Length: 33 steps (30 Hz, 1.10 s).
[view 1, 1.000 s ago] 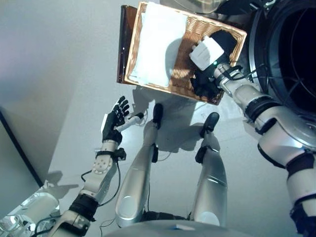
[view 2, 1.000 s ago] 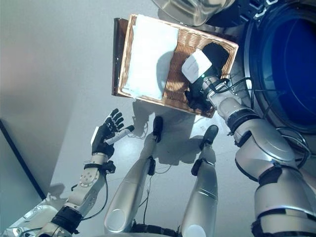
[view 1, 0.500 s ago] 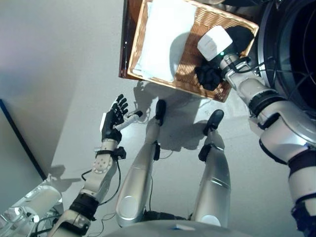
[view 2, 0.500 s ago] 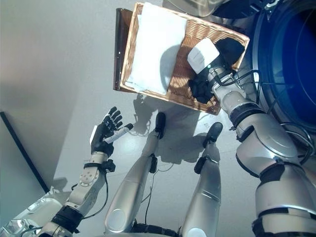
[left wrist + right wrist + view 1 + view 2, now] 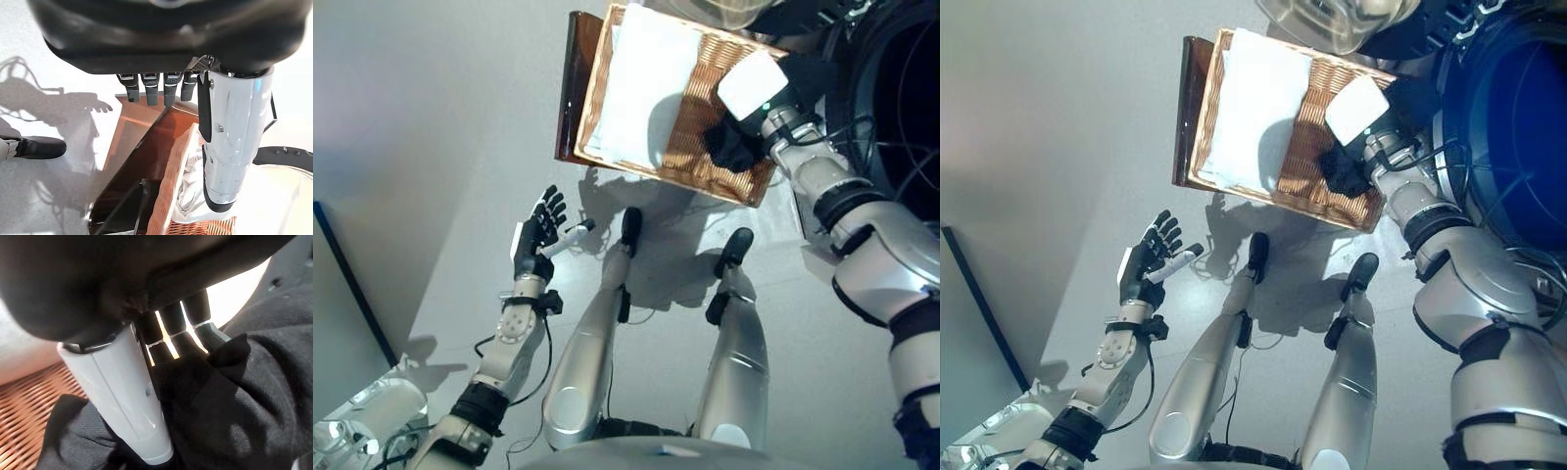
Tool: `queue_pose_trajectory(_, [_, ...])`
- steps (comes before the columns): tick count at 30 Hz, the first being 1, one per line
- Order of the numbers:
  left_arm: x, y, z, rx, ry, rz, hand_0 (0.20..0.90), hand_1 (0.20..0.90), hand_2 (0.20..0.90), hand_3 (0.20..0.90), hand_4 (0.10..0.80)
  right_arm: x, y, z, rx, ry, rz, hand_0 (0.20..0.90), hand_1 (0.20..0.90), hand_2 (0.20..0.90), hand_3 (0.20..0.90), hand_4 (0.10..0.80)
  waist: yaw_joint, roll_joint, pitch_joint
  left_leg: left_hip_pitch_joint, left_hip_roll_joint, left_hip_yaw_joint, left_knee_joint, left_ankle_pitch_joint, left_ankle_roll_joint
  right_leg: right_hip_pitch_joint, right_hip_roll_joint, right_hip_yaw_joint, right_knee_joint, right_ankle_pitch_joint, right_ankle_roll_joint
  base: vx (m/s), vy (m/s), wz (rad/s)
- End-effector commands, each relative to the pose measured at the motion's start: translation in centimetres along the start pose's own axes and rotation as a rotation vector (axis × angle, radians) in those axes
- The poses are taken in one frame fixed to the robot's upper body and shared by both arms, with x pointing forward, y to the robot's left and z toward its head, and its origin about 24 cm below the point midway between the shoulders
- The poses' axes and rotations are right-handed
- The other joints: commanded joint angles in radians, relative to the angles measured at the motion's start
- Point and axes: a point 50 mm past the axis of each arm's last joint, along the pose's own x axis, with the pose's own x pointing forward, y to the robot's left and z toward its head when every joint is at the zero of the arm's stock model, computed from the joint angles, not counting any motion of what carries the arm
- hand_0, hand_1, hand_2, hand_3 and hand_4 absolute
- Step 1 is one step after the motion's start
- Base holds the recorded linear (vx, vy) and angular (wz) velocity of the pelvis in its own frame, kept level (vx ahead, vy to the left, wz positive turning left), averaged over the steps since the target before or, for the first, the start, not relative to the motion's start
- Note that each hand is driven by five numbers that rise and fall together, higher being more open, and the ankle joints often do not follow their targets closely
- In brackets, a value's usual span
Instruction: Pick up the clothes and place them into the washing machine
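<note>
A wicker basket (image 5: 595, 108) stands on the floor ahead, with a white cloth (image 5: 641, 83) spread in its left half. My right hand (image 5: 756, 86) is at the basket's right end, next to the washing machine's dark drum opening (image 5: 1513, 108). It is shut on a black garment (image 5: 732, 147). In the right wrist view the fingers (image 5: 171, 328) and white-covered thumb (image 5: 132, 396) dig into the black garment (image 5: 234, 406). My left hand (image 5: 538, 237) hangs open over the floor, well short of the basket (image 5: 168, 181).
A dark brown stand (image 5: 570, 88) sits under the basket's left side. The machine's clear round door (image 5: 1332, 20) is swung open just beyond the basket. Bare grey floor lies to the left.
My right hand has shifted toward the basket's right end and the machine and closed on the black garment. The camera view has barely shifted. The left hand stays as it was.
</note>
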Motion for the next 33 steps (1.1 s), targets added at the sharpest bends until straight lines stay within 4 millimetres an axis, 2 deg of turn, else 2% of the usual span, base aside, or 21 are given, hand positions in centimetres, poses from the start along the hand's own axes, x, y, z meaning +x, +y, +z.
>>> queue_pose_trajectory(1, [-0.1, 0.3, 2.1, 0.014, -0.126, -0.004, 0.9, 0.9, 0.9, 0.9, 0.8, 0.8, -4.9, -4.9, -0.06, 0.126, -0.243, 0.2, 0.2, 0.2, 0.2, 0.3, -0.01, 0.011, -0.012, -0.009, 0.011, 0.037, 0.075, -0.099, -0.054, 0.072, -0.008, 0.034, -0.075, -0.018, 0.015, 0.0, 0.0, 0.0])
queue_pose_trajectory(8, [0.1, 0.7, 1.5, 0.022, -0.098, 0.027, 0.9, 0.9, 0.9, 0.9, 0.8, 0.9, -6.9, -4.5, 0.058, 0.137, -0.363, 0.2, 0.2, 0.2, 0.2, 0.3, -0.022, -0.01, -0.012, 0.04, 0.015, 0.041, 0.079, -0.109, -0.051, 0.129, -0.005, 0.032, -0.08, -0.019, 0.013, 0.019, -0.004, -0.02])
queue_pose_trajectory(11, [0.2, 0.9, 0.8, 0.028, -0.067, 0.057, 0.9, 0.9, 0.9, 0.9, 0.8, 0.7, -8.2, -4.1, 0.36, 0.217, -0.479, 0.2, 0.2, 0.2, 0.2, 0.3, -0.033, -0.023, -0.012, 0.08, 0.017, 0.044, 0.083, -0.121, -0.049, 0.176, -0.002, 0.029, -0.083, -0.026, 0.013, 0.018, -0.006, -0.03])
queue_pose_trajectory(12, [0.2, 0.9, 0.8, 0.029, -0.068, 0.056, 0.9, 0.9, 0.9, 0.9, 0.8, 0.7, -8.2, -4.1, 0.361, 0.219, -0.48, 0.2, 0.2, 0.2, 0.2, 0.3, -0.032, -0.025, -0.012, 0.078, 0.017, 0.044, 0.082, -0.118, -0.049, 0.174, -0.002, 0.03, -0.086, -0.021, 0.013, 0.012, -0.003, -0.04])
queue_pose_trajectory(14, [0.3, 1.1, 0.6, 0.027, -0.058, 0.081, 0.9, 0.9, 0.9, 0.9, 0.8, 0.3, -8.8, -3.8, 0.659, 0.296, -0.583, 0.2, 0.2, 0.2, 0.2, 0.3, -0.038, -0.03, -0.012, 0.099, 0.018, 0.047, 0.085, -0.124, -0.046, 0.198, 0.001, 0.033, -0.091, -0.023, 0.011, 0.013, 0.001, -0.05])
queue_pose_trajectory(15, [0.3, 1.1, 0.6, 0.027, -0.058, 0.081, 0.9, 0.9, 0.9, 0.9, 0.8, 0.3, -8.8, -3.8, 0.659, 0.296, -0.583, 0.2, 0.2, 0.2, 0.2, 0.3, -0.038, -0.03, -0.012, 0.099, 0.018, 0.047, 0.085, -0.124, -0.046, 0.198, 0.001, 0.033, -0.091, -0.023, 0.011, 0.028, 0.002, -0.04])
queue_pose_trajectory(16, [0.3, 1.0, 0.2, 0.024, -0.042, 0.096, 0.9, 0.9, 0.9, 0.9, 0.8, 0.0, -9.0, -2.8, 0.976, 0.351, -0.658, 0.2, 0.2, 0.2, 0.2, 0.3, -0.047, -0.03, -0.012, 0.118, 0.019, 0.049, 0.084, -0.131, -0.044, 0.214, 0.001, 0.034, -0.089, -0.029, 0.01, 0.0, 0.0, 0.0])
queue_pose_trajectory(17, [0.3, 1.0, 0.2, 0.025, -0.043, 0.096, 0.9, 0.9, 0.9, 0.9, 0.8, -0.1, -9.0, -2.8, 0.977, 0.352, -0.659, 0.2, 0.2, 0.2, 0.2, 0.3, -0.045, -0.031, -0.012, 0.115, 0.019, 0.049, 0.083, -0.127, -0.044, 0.212, 0.001, 0.034, -0.092, -0.025, 0.01, 0.022, -0.002, -0.03])
queue_pose_trajectory(20, [0.2, 0.9, -0.4, 0.018, -0.012, 0.101, 0.9, 0.9, 0.9, 0.9, 0.8, -0.3, -8.3, -1.1, 1.412, 0.415, -0.677, 0.2, 0.2, 0.2, 0.2, 0.3, -0.052, -0.031, -0.012, 0.148, 0.02, 0.051, 0.08, -0.135, -0.042, 0.248, 0.002, 0.036, -0.099, -0.034, 0.008, 0.026, -0.006, -0.1])
queue_pose_trajectory(21, [0.0, 0.9, -0.6, 0.014, 0.003, 0.104, 0.9, 0.9, 0.9, 0.9, 0.8, -0.4, -7.7, -0.6, 1.522, 0.429, -0.655, 0.2, 0.2, 0.2, 0.2, 0.3, -0.054, -0.032, -0.012, 0.154, 0.02, 0.052, 0.08, -0.133, -0.04, 0.256, 0.002, 0.035, -0.104, -0.031, 0.007, 0.042, -0.004, -0.09])
queue_pose_trajectory(22, [-0.2, 1.0, -0.9, 0.006, 0.019, 0.106, 0.9, 0.9, 0.9, 0.9, 0.8, -0.8, -6.5, 0.6, 1.79, 0.467, -0.63, 0.2, 0.2, 0.2, 0.2, 0.3, -0.057, -0.032, -0.013, 0.173, 0.021, 0.055, 0.078, -0.137, -0.039, 0.276, 0.003, 0.037, -0.11, -0.031, 0.006, 0.022, 0.002, -0.07])
queue_pose_trajectory(23, [-0.2, 1.0, -0.9, 0.006, 0.019, 0.106, 0.9, 0.9, 0.9, 0.9, 0.8, -0.8, -6.5, 0.6, 1.79, 0.467, -0.63, 0.2, 0.2, 0.2, 0.2, 0.3, -0.057, -0.032, -0.013, 0.173, 0.021, 0.055, 0.078, -0.136, -0.039, 0.276, 0.004, 0.037, -0.111, -0.031, 0.006, 0.044, -0.003, 0.0])
queue_pose_trajectory(24, [-0.5, 1.3, -1.4, 0.01, 0.046, 0.106, 0.9, 0.9, 0.9, 0.9, 0.8, -1.2, -5.2, 2.0, 2.014, 0.501, -0.579, 0.2, 0.2, 0.2, 0.2, 0.3, -0.062, -0.027, -0.013, 0.189, 0.02, 0.057, 0.079, -0.143, -0.038, 0.291, 0.004, 0.039, -0.11, -0.037, 0.006, 0.031, -0.004, -0.02])
queue_pose_trajectory(28, [-0.9, 1.5, -1.7, 0.009, 0.071, 0.104, 0.9, 0.9, 0.9, 0.9, 0.8, -1.9, -3.2, 3.7, 2.23, 0.555, -0.514, 0.2, 0.2, 0.2, 0.2, 0.3, -0.066, -0.019, -0.019, 0.199, 0.017, 0.059, 0.082, -0.148, -0.036, 0.304, 0.005, 0.04, -0.116, -0.039, 0.005, 0.022, 0.001, -0.05])
queue_pose_trajectory(30, [-1.1, 1.6, -2.0, 0.001, 0.081, 0.101, 0.9, 0.9, 0.9, 0.9, 0.8, -2.6, -1.7, 4.6, 2.424, 0.636, -0.501, 0.2, 0.2, 0.2, 0.2, 0.3, -0.068, -0.006, -0.025, 0.204, 0.015, 0.06, 0.08, -0.147, -0.035, 0.306, 0.005, 0.047, -0.123, -0.036, 0.006, 0.015, 0.001, -0.06])
queue_pose_trajectory(33, [-1.3, 1.4, -2.3, -0.006, 0.099, 0.093, 0.9, 0.9, 0.9, 0.9, 0.8, -3.2, -0.2, 5.5, 2.601, 0.731, -0.497, 0.2, 0.2, 0.2, 0.2, 0.3, -0.07, 0.007, -0.031, 0.21, 0.015, 0.065, 0.079, -0.152, -0.035, 0.31, 0.006, 0.048, -0.122, -0.043, 0.005, 0.008, 0.002, -0.08])
